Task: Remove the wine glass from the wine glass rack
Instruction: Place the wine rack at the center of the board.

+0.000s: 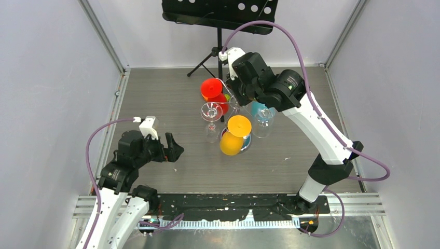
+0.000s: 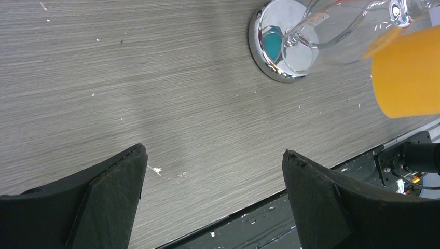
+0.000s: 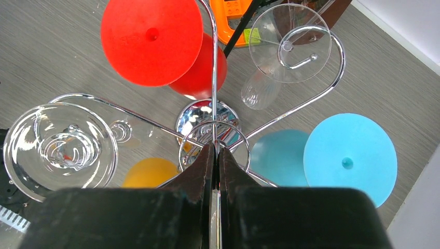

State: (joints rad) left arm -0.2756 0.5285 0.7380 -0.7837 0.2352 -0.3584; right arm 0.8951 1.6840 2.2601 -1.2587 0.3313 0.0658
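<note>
The wine glass rack (image 1: 227,110), a chrome wire tree, stands mid-table with several wine glasses hung upside down on its arms: a red one (image 1: 211,89), an orange one (image 1: 238,126), a blue one (image 1: 258,108) and two clear ones (image 1: 211,111). My right gripper (image 3: 215,149) comes from above, shut on a thin chrome wire at the rack's top ring. Below it show the red foot (image 3: 151,39), a clear glass (image 3: 59,148) and the blue foot (image 3: 350,155). My left gripper (image 2: 215,155) is open and empty, well above the table, left of the rack's mirror base (image 2: 258,54).
A black tripod music stand (image 1: 220,13) rises behind the rack, its legs (image 1: 206,61) on the table. Grey walls close in on both sides. A black strip (image 2: 290,228) runs along the table's near edge under my left gripper.
</note>
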